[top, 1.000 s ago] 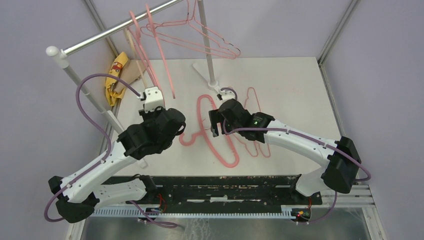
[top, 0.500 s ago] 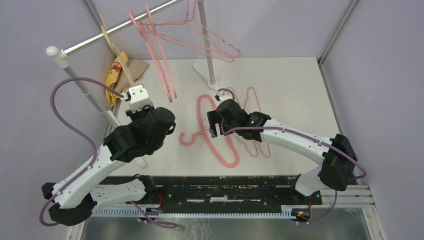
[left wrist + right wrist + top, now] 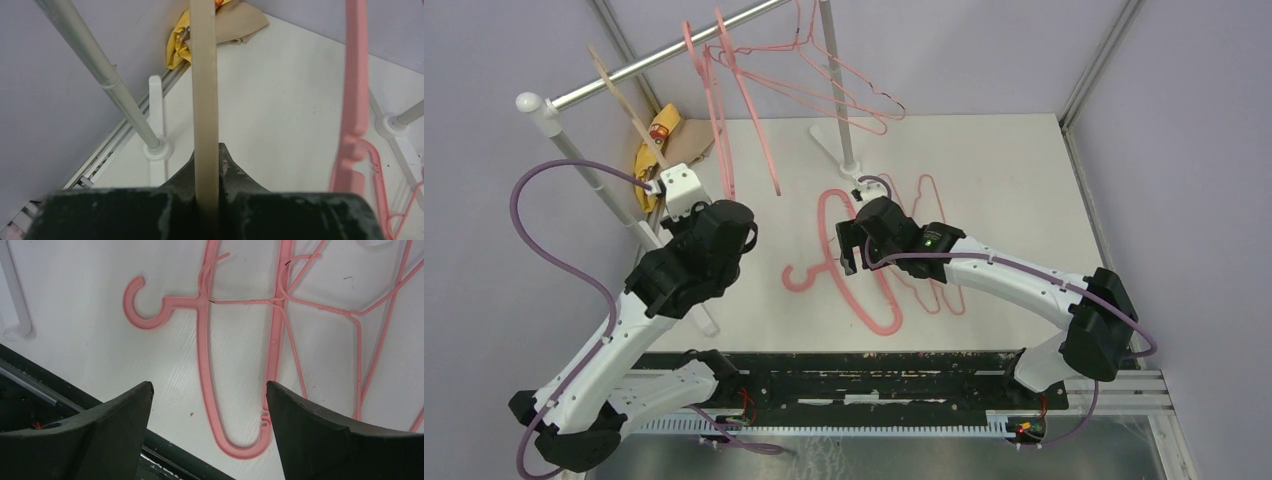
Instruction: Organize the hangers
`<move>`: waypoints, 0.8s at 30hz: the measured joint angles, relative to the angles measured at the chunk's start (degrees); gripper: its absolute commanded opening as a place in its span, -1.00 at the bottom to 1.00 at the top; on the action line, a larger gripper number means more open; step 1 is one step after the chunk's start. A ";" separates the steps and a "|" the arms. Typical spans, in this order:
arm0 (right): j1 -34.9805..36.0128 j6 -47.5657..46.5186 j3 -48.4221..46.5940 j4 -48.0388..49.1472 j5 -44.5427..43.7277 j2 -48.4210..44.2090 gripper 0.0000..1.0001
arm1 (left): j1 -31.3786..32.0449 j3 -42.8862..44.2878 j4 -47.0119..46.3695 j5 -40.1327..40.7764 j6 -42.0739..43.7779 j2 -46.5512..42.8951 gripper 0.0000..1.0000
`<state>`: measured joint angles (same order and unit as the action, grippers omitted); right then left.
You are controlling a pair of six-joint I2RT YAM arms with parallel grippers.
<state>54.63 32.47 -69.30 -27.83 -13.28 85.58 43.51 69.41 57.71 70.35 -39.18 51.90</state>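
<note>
My left gripper (image 3: 664, 185) is shut on a beige hanger (image 3: 629, 112), which slants up toward the silver rail (image 3: 649, 68). In the left wrist view the beige hanger's bar (image 3: 205, 100) runs straight up from between my closed jaws (image 3: 206, 160). A thick pink plastic hanger (image 3: 721, 110) and thin pink wire hangers (image 3: 844, 95) hang on the rail. Another pink plastic hanger (image 3: 849, 280) and two pink wire hangers (image 3: 936, 262) lie on the table. My right gripper (image 3: 849, 252) is open and empty well above the plastic one (image 3: 202, 365).
A yellow and tan cloth (image 3: 656, 150) lies at the back left by the rail's slanted post (image 3: 100, 70). A vertical stand post (image 3: 834, 90) with a white foot (image 3: 836, 148) stands at the back middle. The hanging pink plastic hanger (image 3: 355, 75) is to the right of my left gripper.
My left arm has swung left and back with the beige hanger, carrying its top up toward the rail. The hanging pink hangers sway slightly. The right gripper has barely moved.
</note>
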 measured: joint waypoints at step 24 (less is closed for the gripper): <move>0.00 -0.02 0.00 -0.04 1.70 0.74 0.85 | -20.31 -5.49 -19.15 -19.76 11.85 -0.24 -0.43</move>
<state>54.63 32.45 -69.30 -27.88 -11.57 86.32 23.20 63.92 38.57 50.59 -27.33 51.66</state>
